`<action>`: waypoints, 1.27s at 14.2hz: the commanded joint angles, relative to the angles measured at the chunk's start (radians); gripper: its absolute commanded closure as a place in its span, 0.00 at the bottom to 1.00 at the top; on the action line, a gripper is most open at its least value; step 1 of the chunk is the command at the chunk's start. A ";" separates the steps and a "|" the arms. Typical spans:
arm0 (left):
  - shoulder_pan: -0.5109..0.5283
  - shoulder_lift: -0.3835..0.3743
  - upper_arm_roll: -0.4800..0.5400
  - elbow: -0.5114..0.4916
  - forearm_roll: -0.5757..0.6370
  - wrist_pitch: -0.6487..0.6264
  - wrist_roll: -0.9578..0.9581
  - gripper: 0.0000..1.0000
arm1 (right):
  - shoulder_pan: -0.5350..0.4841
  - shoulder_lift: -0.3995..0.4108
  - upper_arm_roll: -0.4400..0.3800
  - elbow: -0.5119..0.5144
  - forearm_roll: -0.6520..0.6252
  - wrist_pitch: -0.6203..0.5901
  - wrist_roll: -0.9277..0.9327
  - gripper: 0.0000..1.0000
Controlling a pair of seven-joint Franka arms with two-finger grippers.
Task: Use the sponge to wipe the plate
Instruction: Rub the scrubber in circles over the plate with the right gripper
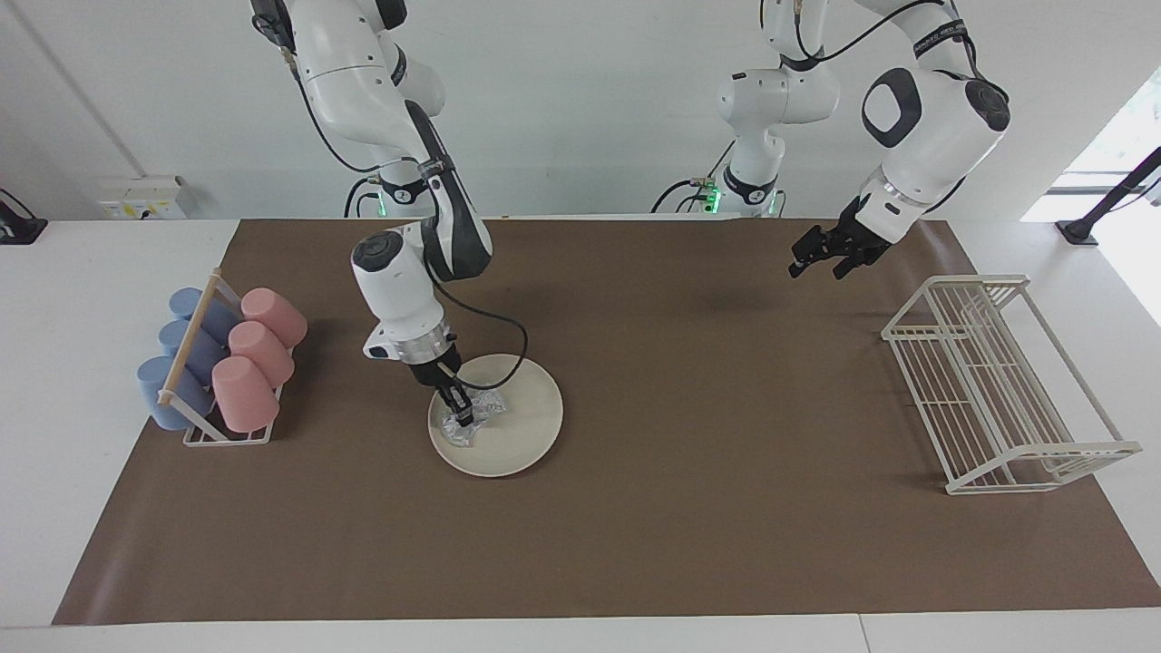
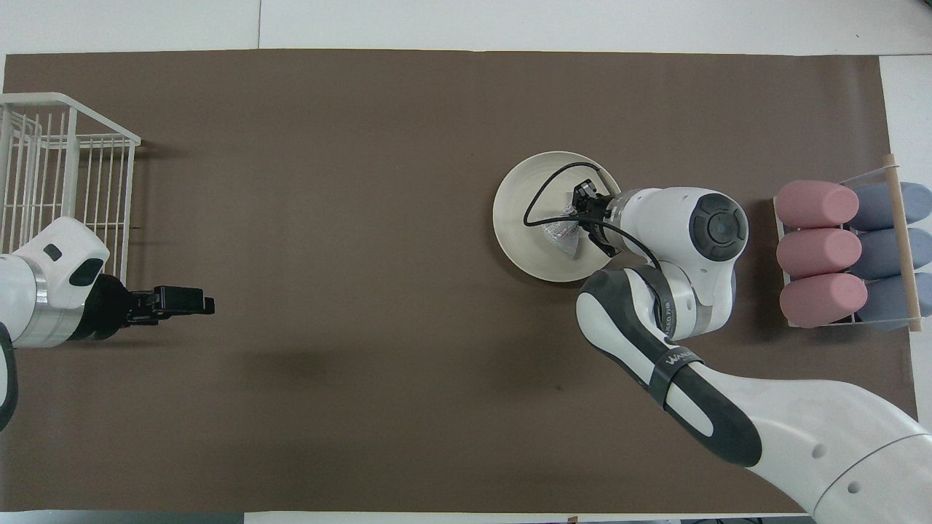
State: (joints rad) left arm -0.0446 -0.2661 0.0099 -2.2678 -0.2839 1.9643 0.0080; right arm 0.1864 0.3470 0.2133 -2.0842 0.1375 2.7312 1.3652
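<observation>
1. Brown mat (image 1: pixel 635 544), matte and flat, spread over most of the white table (image 1: pixel 54 363); lower edge visible in the overhead view.
2. White wire rack (image 1: pixel 998 381) at the right of the facing frame, thin bars, open-topped, nothing in it; partly cropped at the upper left of the overhead frame.
3. Small wire holder with a wooden rod (image 1: pixel 186 349) at the left of the facing frame, filled with three pink cups (image 1: pixel 258 349) and three blue cups (image 1: pixel 177 363), smooth and round, lying tilted on their sides.
4. Cream plate (image 1: pixel 526 426), round, shallow-rimmed, smooth, left of centre in the facing frame; edge toward the cups hidden under the arm in the overhead frame.
5. Sponge (image 1: pixel 472 422), silvery, crinkled, irregular, lying on the plate on the part toward the cups.
6. Right gripper (image 1: pixel 463 419) pointing down onto the plate, fingers clamped on the sponge; black cable looping over the plate.
7. Left gripper (image 1: pixel 819 258) in the air over bare mat, upper right of the facing frame, waiting, fingers spread apart, holding nothing.
</observation>
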 commanded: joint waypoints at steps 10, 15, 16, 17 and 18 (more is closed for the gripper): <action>0.008 0.011 -0.008 0.016 0.023 0.001 -0.014 0.00 | -0.081 0.024 0.005 -0.034 0.014 0.019 -0.172 1.00; 0.008 0.011 -0.007 0.016 0.023 0.002 -0.014 0.00 | 0.001 0.020 0.004 -0.030 0.014 0.018 -0.006 1.00; 0.008 0.011 -0.007 0.016 0.023 0.002 -0.014 0.00 | 0.002 0.011 0.004 -0.024 0.013 0.007 0.003 1.00; 0.008 0.011 -0.007 0.016 0.023 0.002 -0.014 0.00 | 0.005 -0.017 0.008 -0.010 0.013 -0.023 0.026 1.00; 0.008 0.011 -0.007 0.016 0.023 0.002 -0.014 0.00 | 0.007 -0.058 0.008 0.025 0.013 -0.097 0.056 1.00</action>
State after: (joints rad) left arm -0.0446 -0.2656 0.0098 -2.2678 -0.2839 1.9650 0.0078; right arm 0.2013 0.3402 0.2129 -2.0851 0.1377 2.7225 1.3798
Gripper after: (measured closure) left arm 0.000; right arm 0.907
